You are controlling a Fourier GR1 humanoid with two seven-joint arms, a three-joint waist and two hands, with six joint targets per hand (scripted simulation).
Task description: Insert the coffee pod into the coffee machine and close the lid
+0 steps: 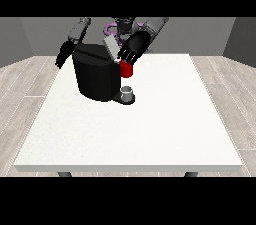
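coffee machine point(95, 76) lid point(110, 47) raised for loading | hand at the view's right point(131, 51) poised above red thing at the machine point(126, 70), finger state cannot be told | hand at the view's left point(64, 54) hung aside, relaxed

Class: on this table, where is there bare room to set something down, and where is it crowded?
Bare: the white table in front of and to the view's right of the coffee machine. Crowded: the far-left part, around the machine and both hands.

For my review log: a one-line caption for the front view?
Hand at view's right over the black coffee machine on the white table.
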